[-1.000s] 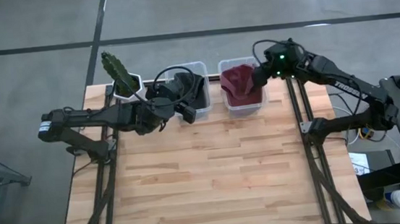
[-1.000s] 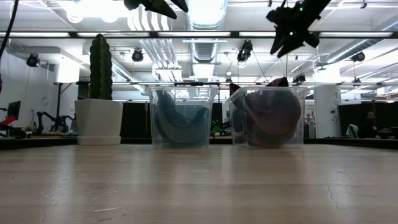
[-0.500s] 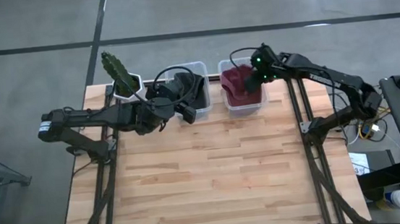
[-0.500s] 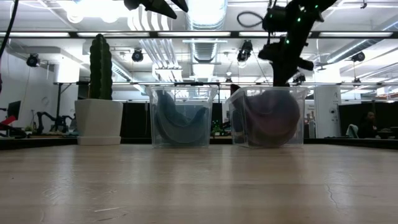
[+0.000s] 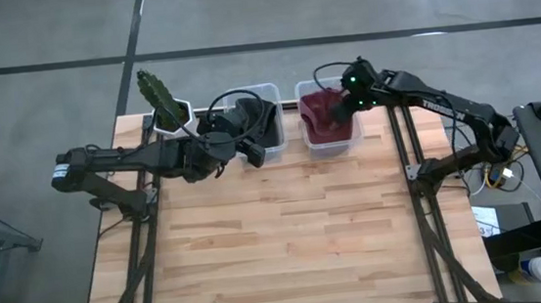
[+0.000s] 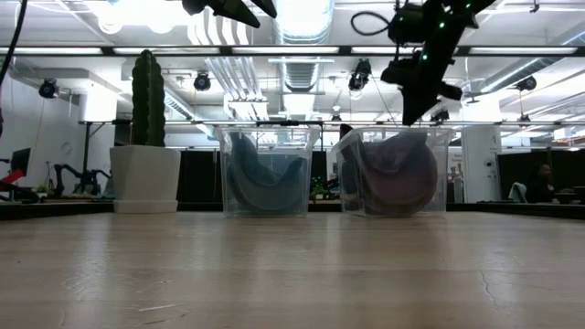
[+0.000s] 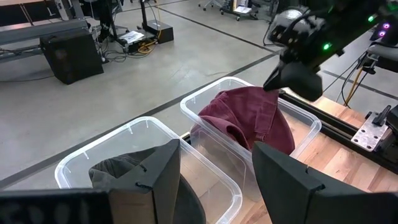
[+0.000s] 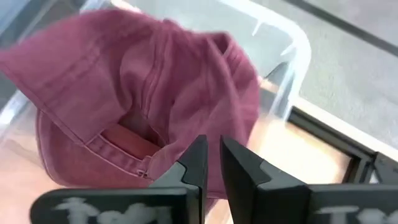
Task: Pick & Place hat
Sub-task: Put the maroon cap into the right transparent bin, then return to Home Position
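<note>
While the left gripper [image 5: 251,151] hangs with its fingers apart above the bin [image 5: 256,120] holding a dark hat [image 7: 134,171], beside the potted cactus [image 5: 160,104], the right gripper [image 5: 342,109] sits over the maroon hat [image 5: 323,113] in the neighbouring clear bin [image 5: 329,146], its fingers nearly together and gripping nothing.

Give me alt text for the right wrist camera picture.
The right gripper, its fingers nearly closed with a thin gap and holding nothing, hovers just above a maroon hat crumpled inside a clear plastic bin. Wooden table shows beyond.
</note>
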You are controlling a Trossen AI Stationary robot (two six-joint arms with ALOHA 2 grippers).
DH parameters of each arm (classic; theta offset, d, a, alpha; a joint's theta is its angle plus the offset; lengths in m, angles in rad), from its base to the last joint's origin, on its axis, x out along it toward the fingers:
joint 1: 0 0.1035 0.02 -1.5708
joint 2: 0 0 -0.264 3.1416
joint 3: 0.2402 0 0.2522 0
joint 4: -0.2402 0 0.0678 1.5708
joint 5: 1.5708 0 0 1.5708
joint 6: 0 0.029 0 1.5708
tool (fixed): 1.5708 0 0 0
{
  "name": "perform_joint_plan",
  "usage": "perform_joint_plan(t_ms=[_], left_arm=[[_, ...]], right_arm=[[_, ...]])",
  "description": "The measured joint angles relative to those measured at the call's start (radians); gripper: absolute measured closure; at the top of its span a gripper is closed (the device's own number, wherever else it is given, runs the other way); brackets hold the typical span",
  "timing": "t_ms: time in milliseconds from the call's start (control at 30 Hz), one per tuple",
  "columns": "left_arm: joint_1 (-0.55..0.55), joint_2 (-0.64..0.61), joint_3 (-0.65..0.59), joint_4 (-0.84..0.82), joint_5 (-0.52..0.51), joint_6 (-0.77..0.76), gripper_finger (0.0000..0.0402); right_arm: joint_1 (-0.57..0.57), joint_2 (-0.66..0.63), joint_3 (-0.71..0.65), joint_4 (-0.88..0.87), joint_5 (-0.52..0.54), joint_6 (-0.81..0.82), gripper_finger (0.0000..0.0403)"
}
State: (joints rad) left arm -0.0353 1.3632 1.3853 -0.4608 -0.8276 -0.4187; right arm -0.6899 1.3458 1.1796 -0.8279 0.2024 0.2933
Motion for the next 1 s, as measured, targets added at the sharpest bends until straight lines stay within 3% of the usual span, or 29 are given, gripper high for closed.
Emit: perform_joint_plan(t_ms=[400,667,1000], left_arm=[[0.000,0.000,0.000,-0.001,0.000,0.001,0.0209],[-0.003,-0.005,0.000,-0.010,0.005,0.025,0.0209],[-0.015,-0.059,-0.024,-0.071,0.050,0.043,0.0209]], right_arm=[[0.017,-0.194,-0.002,-0.013,-0.004,-0.015,0.0367],[0.049,-0.384,-0.012,-0.007,-0.099,-0.079,0.0367],[0.103,-0.618,-0.126,0.026,-0.106,-0.096,0.0367]])
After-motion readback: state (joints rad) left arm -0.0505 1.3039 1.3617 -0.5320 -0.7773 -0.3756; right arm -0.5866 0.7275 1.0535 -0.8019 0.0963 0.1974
